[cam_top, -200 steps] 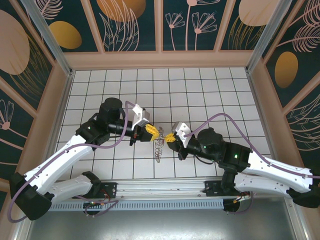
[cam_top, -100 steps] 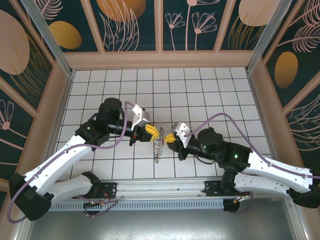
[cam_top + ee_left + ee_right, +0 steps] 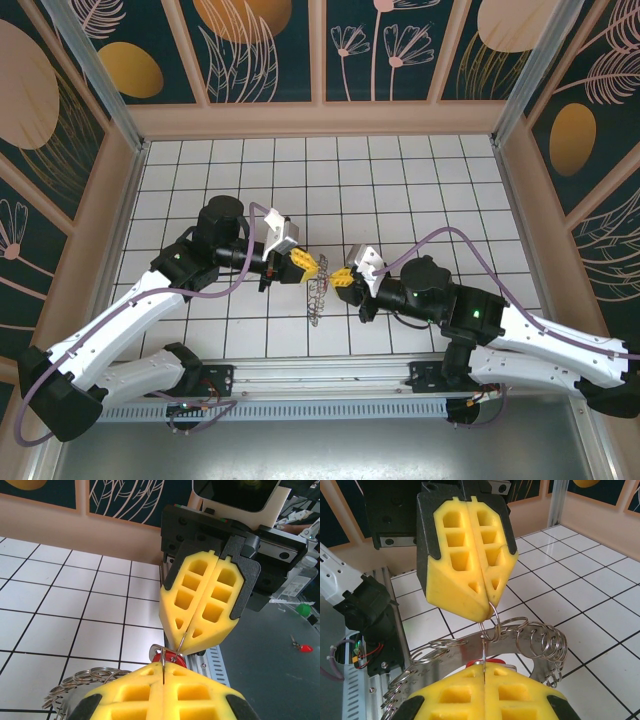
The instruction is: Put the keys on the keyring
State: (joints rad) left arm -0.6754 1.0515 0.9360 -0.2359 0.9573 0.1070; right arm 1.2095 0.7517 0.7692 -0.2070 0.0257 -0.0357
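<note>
The keyring hangs over the tiled surface, below two hands meeting tip to tip. The right hand is clenched on the red key. The left hand grasps a keyring loop.

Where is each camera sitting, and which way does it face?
Top external: above and behind the arms, looking down on the table; both arms show, left gripper and right gripper tip to tip.
Left wrist: on the left arm, looking along its own fingers at the right gripper's closed tips.
Right wrist: on the right arm, looking along its own fingers at the left gripper pinching the keyring.
Shared: both wrist views catch the red key between the tips, and the keyring.
</note>
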